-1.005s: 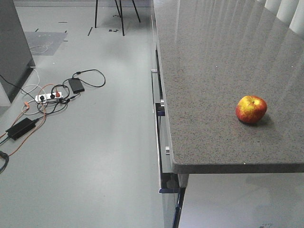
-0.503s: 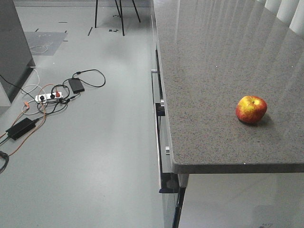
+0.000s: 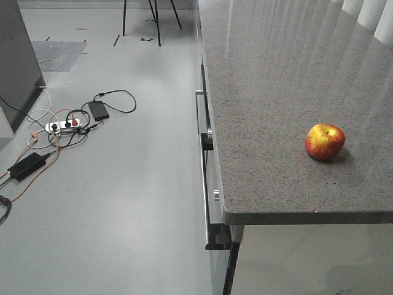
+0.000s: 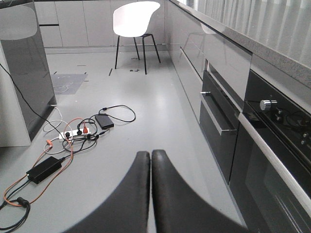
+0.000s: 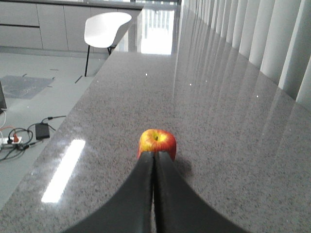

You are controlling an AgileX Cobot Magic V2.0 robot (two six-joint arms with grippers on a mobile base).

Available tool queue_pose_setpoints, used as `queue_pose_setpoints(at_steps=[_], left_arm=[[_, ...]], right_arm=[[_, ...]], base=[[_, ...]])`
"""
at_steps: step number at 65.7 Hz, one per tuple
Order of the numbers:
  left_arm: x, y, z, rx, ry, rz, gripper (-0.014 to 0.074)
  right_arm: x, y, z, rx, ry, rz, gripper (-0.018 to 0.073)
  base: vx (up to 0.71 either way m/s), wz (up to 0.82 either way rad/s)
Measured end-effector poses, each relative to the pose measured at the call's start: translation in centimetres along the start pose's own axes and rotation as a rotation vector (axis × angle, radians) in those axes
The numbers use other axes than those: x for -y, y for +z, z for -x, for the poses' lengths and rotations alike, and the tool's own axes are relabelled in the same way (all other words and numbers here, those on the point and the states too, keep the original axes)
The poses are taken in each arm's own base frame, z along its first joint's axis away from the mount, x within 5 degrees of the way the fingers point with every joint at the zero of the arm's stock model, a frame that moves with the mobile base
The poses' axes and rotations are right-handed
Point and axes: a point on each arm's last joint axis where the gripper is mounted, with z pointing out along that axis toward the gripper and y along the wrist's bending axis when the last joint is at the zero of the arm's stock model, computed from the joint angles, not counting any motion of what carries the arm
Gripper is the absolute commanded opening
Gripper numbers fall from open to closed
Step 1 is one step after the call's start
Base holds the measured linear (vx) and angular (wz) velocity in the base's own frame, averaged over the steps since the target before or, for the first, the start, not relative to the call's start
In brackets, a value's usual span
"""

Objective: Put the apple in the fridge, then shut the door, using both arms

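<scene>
The right jaws are pressed together, their dark tips meeting in a single seam well above the grey speckled worktop [image 5: 228, 126]. The apple [image 5: 157, 143] sits straight ahead of those tips, in line with the seam, stem dimple up, red with yellow patches. The front view shows the apple [image 3: 324, 141] resting alone on the worktop [image 3: 276, 86], back from its near edge, and neither pair of jaws shows in that view. Pale vertical blinds [image 5: 272, 43] run along the right side of the right jaws.

The left jaws are also closed flat against each other and grip nothing, pointing out over the grey floor [image 4: 160, 111]. Ahead and to their left lies a tangle of cables around a white power strip [image 4: 74, 134], with a black power brick [image 4: 43, 169] nearer. To their right stands a built-in oven [image 4: 221, 126] with a silver knob [image 4: 265, 104] on the next panel. Far ahead is a white chair [image 4: 136, 17], and a tall dark glossy unit [image 4: 26, 73] rises at far left.
</scene>
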Motion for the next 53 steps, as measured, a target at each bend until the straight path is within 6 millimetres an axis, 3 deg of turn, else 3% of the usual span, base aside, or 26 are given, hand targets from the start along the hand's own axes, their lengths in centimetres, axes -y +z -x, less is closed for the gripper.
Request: queue_pose_setpoints(at_steps=[17,23,41,46,53], left_arm=[[0.0,0.0,0.0,0.0,0.0,0.0,-0.0006],[0.0,0.0,0.0,0.0,0.0,0.0,-0.0006],[0.0,0.0,0.0,0.0,0.0,0.0,-0.0006],[0.0,0.0,0.0,0.0,0.0,0.0,-0.0006],[0.0,0.0,0.0,0.0,0.0,0.0,-0.0006]], right_arm=[[-0.04,0.06,0.09,0.006,0.016,0.005,0.0048],[-0.06,0.06,0.1,0.007,0.018,0.006,0.0152],[-0.06,0.69,-0.53,-0.069,0.009,0.006,0.0594],[-0.06,0.79,-0.63,-0.081,0.009,0.006,0.0652],[-0.08,0.79,-0.64,-0.082,0.015,0.008,0.0666]], base=[[0.0,0.0],[0.0,0.0],[0.0,0.0],[0.0,0.0],[0.0,0.0]])
